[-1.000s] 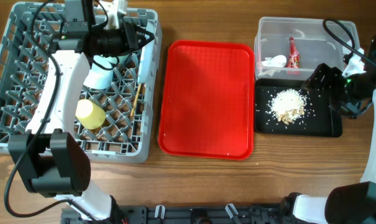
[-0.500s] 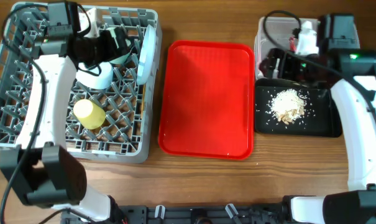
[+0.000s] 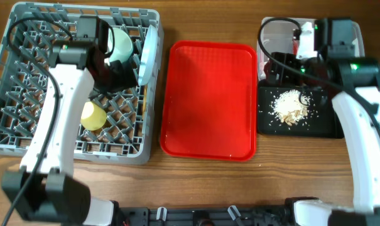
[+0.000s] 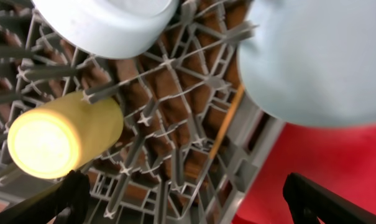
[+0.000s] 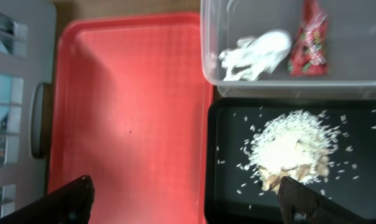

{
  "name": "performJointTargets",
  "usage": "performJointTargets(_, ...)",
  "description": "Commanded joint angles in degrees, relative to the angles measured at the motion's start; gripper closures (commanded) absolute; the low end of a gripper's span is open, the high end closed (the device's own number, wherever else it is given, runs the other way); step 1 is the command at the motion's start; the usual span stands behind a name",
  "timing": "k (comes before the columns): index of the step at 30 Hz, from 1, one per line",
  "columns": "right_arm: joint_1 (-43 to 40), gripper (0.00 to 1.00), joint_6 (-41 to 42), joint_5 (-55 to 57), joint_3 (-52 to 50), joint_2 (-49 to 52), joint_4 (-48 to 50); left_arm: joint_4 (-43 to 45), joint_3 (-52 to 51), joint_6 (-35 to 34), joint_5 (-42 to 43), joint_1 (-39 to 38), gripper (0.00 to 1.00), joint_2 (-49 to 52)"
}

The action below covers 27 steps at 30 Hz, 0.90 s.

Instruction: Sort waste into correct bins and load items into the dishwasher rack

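The grey dishwasher rack (image 3: 26, 125) fills the left of the table. In it lie a yellow cup (image 3: 93, 115) (image 4: 63, 134), a pale green bowl (image 3: 120, 44), and a white plate (image 3: 149, 53) on edge at the right wall. The left wrist view shows a pale bowl (image 4: 107, 22), a chopstick (image 4: 225, 124), and a large pale round dish (image 4: 318, 56). My left gripper (image 3: 114, 74) (image 4: 188, 199) hangs open over the rack floor, holding nothing. My right gripper (image 3: 279, 68) (image 5: 188, 202) is open above the trays' shared edge.
The empty red tray (image 3: 208, 100) (image 5: 132, 106) lies in the middle. The clear tub (image 3: 271, 28) (image 5: 212, 50) holds a red wrapper (image 5: 311, 37) and a white tissue (image 5: 256, 53). In front of it, the black tray (image 3: 328, 129) (image 5: 231, 180) holds food scraps (image 3: 289, 105) (image 5: 287, 149).
My left gripper has opened over the rack and its arm has shifted. The right arm has swung in from the table's right edge to above the bins.
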Motion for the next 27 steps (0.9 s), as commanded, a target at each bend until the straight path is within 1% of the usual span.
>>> performJointTargets(1, -0.11, 0.0, -0.79, 1.27, -7.74, -9.77, 3.17, 4.22, -7.45, 2.23, -0.28, -2.1, 0.0, -11.37)
performJointTargets(5, -0.11, 0.0, -0.7, 1.27, -17.46, -22.51, 6.58, 12.5, -20.15, 4.74, 1.42, -2.91, 0.0, -26.53)
performJointTargets(6, -0.11, 0.0, -0.66, 1.29, -19.71, -26.91, 6.43, 14.86, -24.44, 6.36, 3.26, -2.91, 0.0, -32.37)
performJointTargets(8, -0.11, 0.0, -0.55, 1.88, -21.7, -33.18, 4.76, 17.25, -29.94, 6.43, 5.25, -2.93, 0.0, -41.62)
performJointTargets(11, -0.11, 0.0, -0.63, 3.15, -21.97, -40.13, 1.44, 16.96, -34.36, 6.05, 5.16, -2.91, 0.0, -53.77)
performJointTargets(15, -0.11, 0.0, -0.61, 3.13, -21.97, -44.24, -1.09, 15.08, -34.47, 6.05, 5.16, -2.91, 0.0, -64.08)
performJointTargets(19, -0.11, 0.0, -0.59, 3.13, -21.97, -44.11, -1.09, 13.31, -34.47, 6.05, 5.16, -2.91, 0.0, -67.73)
performJointTargets(27, -0.11, 0.0, -0.59, 3.13, -21.97, -44.11, -1.09, 8.68, -34.47, 6.05, 5.16, -2.91, 0.0, -67.71)
